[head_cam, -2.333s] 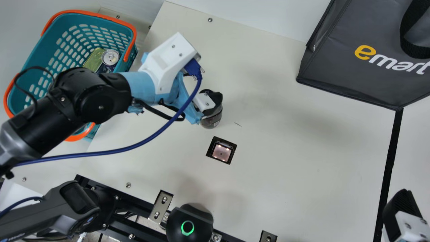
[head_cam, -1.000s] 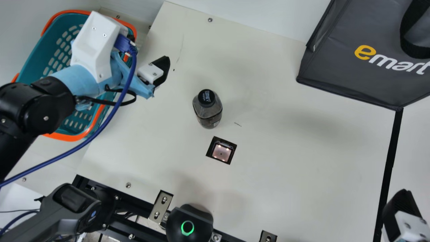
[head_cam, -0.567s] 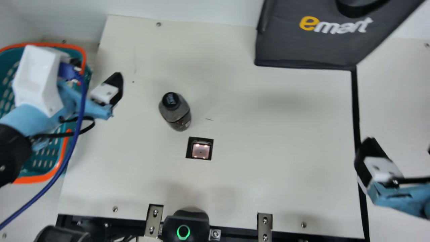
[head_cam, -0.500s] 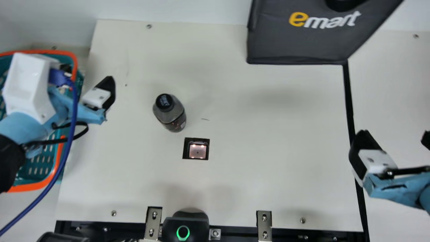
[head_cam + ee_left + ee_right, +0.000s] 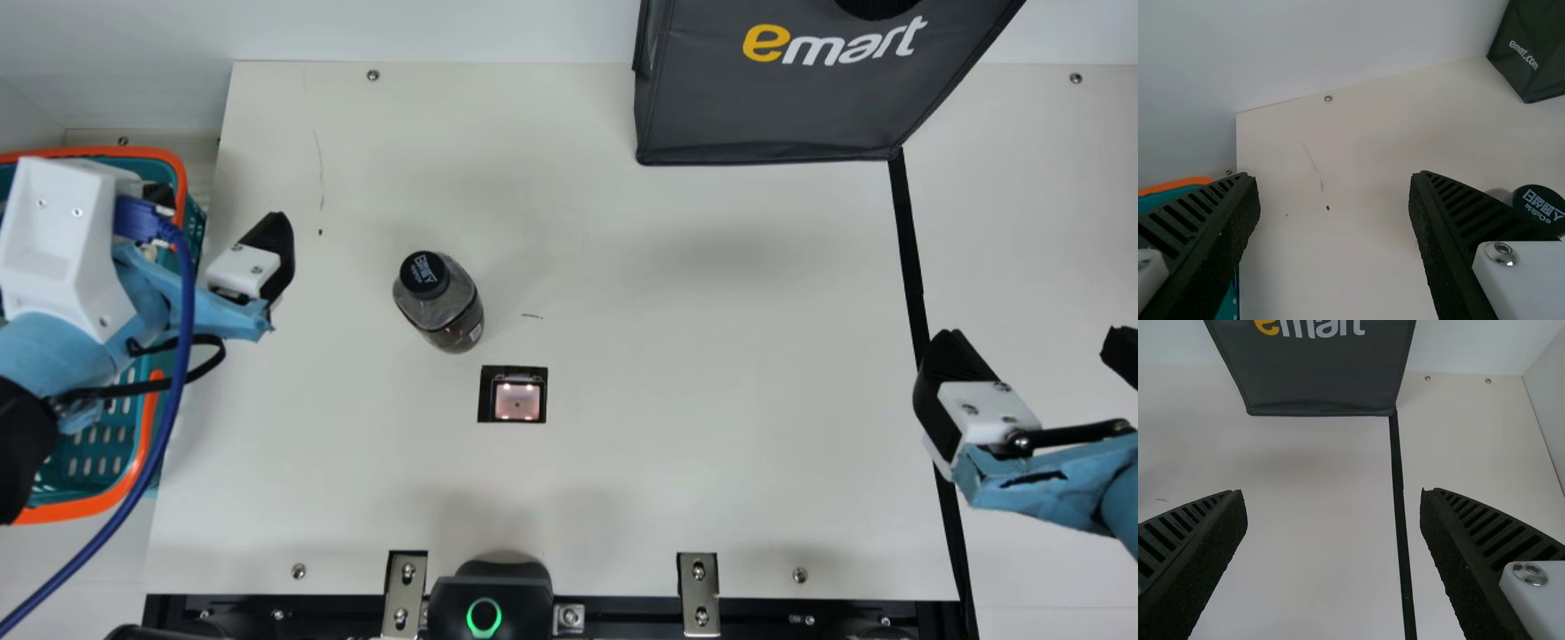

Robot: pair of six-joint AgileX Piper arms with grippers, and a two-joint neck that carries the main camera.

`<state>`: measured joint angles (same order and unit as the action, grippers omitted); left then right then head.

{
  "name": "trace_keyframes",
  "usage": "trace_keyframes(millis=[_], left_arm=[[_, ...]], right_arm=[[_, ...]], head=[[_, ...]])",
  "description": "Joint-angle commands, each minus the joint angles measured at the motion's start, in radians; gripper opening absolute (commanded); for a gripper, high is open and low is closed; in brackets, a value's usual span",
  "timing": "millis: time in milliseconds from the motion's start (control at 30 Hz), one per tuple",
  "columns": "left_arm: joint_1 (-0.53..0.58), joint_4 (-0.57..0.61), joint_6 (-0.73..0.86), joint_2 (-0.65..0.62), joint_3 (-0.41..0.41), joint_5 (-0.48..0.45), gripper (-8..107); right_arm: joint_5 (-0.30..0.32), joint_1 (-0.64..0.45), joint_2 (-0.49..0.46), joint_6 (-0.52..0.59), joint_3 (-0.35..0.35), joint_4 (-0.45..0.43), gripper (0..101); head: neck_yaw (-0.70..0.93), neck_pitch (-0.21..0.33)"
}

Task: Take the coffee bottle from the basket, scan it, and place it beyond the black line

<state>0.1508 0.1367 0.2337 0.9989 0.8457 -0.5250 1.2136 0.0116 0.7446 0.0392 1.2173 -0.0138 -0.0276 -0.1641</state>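
From my seat at the controls, the main view shows my left hand (image 5: 218, 218) by the basket (image 5: 84, 510), one finger over the basket and the other out over the tabletop (image 5: 676, 480). Its fingers are wide apart with nothing between them, and its wrist view agrees. The coffee bottle (image 5: 449, 309) stands upright on the tabletop, dark cap up, well apart from that hand and near the lit scanner (image 5: 517, 402), just off its far left corner. That puts it on the basket side of the black line (image 5: 909, 240), short of where I want it. Over at the line I have my right hand (image 5: 1036, 351), its fingers apart too and holding nothing, with one above the line and the other past it. The grey bag (image 5: 765, 111) sits at the far side, a bottom corner meeting the line's end.
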Motion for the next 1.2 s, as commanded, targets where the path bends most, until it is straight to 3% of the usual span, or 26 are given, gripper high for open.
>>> trace_keyframes(millis=[0,567,1167], left_arm=[[0.007,0.003,-0.002,-0.002,0.003,-0.004,90],[0.115,0.003,-0.043,-0.023,-0.006,-0.039,90],[0.285,-0.178,-0.277,0.015,0.001,-0.047,90]], right_arm=[[0.0,0.0,0.0,0.0,0.0,0.0,91],[0.001,0.0,0.0,0.0,0.0,0.0,91],[0.001,0.0,0.0,0.0,0.0,0.0,91]], head=[[0.0,0.026],[0.0,0.026],[0.0,0.026]])
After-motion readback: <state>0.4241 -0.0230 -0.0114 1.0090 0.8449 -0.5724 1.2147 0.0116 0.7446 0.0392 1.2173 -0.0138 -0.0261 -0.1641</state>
